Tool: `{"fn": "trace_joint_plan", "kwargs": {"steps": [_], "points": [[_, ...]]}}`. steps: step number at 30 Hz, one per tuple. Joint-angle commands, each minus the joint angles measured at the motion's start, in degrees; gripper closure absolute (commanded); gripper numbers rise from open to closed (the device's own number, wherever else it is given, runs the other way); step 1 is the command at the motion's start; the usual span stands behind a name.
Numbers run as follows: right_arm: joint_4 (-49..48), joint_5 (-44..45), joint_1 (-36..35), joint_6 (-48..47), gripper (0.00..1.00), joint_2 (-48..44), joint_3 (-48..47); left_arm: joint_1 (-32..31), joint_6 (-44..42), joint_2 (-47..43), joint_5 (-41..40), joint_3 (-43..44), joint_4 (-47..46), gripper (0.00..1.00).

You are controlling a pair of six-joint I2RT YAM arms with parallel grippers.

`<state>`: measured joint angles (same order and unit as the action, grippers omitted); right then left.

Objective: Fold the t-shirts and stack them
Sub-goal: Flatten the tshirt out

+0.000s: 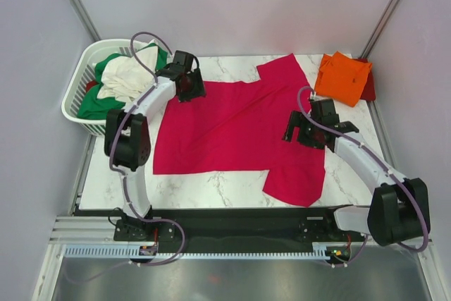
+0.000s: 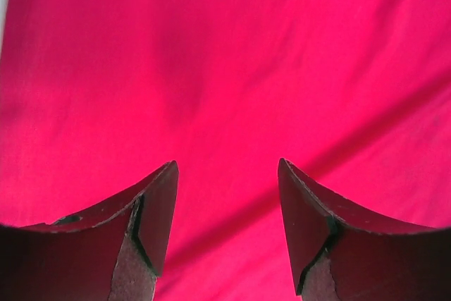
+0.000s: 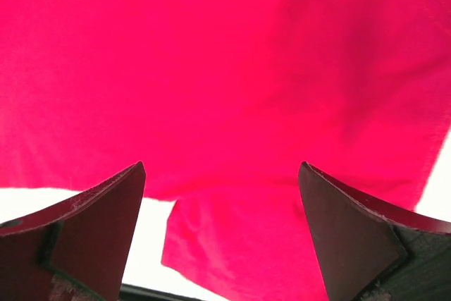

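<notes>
A crimson-pink t-shirt (image 1: 232,128) lies spread flat across the marble table, sleeves at the far right and near right. It fills the left wrist view (image 2: 225,68) and the right wrist view (image 3: 225,68). My left gripper (image 1: 189,88) hovers open over the shirt's far left corner. My right gripper (image 1: 301,133) hovers open over the shirt's right side, near the near sleeve (image 3: 239,244). Both are empty. A folded orange t-shirt (image 1: 342,78) lies on a dark red one (image 1: 368,88) at the far right corner. Green (image 1: 91,103) and cream-white (image 1: 127,75) shirts fill the basket.
A white slatted plastic basket (image 1: 76,100) stands on the table's far left corner. Grey walls close in on both sides. The table's near edge (image 1: 211,202) runs just past the shirt's hem.
</notes>
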<state>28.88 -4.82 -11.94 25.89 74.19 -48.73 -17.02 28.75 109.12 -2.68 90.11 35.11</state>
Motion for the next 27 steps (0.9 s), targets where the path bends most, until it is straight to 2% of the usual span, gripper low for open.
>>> {"fn": "trace_joint_plan", "kwargs": {"steps": [1, 4, 11, 21, 27], "points": [[-3.8, -5.0, -0.2, 0.0, 0.02, -6.1, -0.5, 0.0, -4.5, 10.2, 2.3, 13.3, -2.7, 0.34], [-2.0, -5.8, -0.1, -1.2, 0.02, -8.7, -1.3, 0.6, -5.4, 19.0, 2.4, 24.0, -2.4, 0.34], [1.4, -8.8, -0.2, -2.4, 0.02, -11.9, -4.4, 3.4, -5.7, 30.4, 2.4, 34.9, -1.1, 0.31], [2.3, -9.6, -0.1, -3.1, 0.02, -10.7, -6.8, 8.7, -5.2, 39.5, 4.5, 43.2, 1.4, 0.30], [2.3, -9.3, -0.2, -3.5, 0.02, -9.7, -7.1, 10.0, -4.7, 39.5, 4.8, 44.6, 1.7, 0.30]]}}
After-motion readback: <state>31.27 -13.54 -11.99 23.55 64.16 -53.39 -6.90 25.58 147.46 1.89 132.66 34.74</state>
